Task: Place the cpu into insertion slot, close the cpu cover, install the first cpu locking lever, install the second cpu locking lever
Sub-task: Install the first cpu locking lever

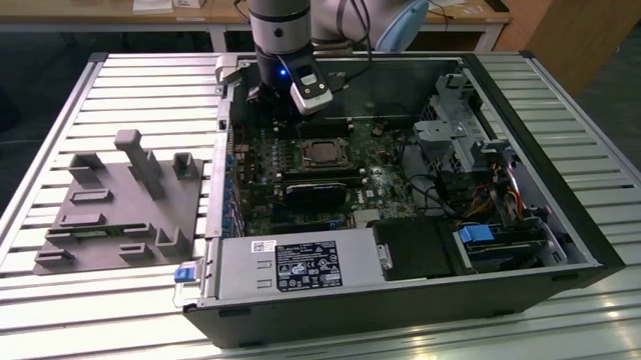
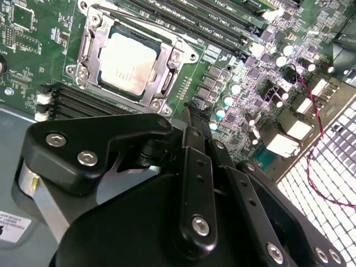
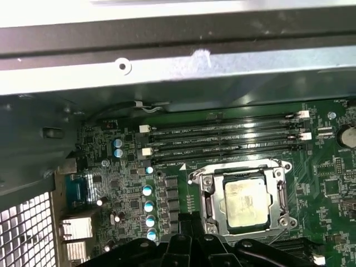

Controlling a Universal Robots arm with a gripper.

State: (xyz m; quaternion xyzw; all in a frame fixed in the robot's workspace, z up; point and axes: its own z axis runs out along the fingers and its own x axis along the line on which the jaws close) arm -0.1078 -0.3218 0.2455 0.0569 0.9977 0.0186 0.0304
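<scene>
The cpu [image 2: 125, 62] [image 3: 243, 204] [image 1: 323, 152] lies flat in the insertion slot [image 3: 207, 208] on the green board. The silver cpu cover [image 2: 167, 83] [image 3: 281, 192] lies down around the chip as a frame, and the chip's dull metal top shows through its window. My gripper [image 2: 189, 107] [image 3: 186, 222] hangs above the board beside the socket, near a row of blue-topped capacitors [image 3: 148, 206]. Its fingers are shut with nothing between them. In the exterior view the arm's wrist [image 1: 284, 71] stands over the far side of the open case, beyond the socket.
Long black memory slots [image 3: 222, 136] run beside the socket. A black block [image 1: 320, 191] sits near it. The case holds a power supply [image 1: 296, 262] in front and a drive cage [image 1: 461, 135] at the exterior view's right. A grey fixture block [image 1: 120, 202] stands outside the case.
</scene>
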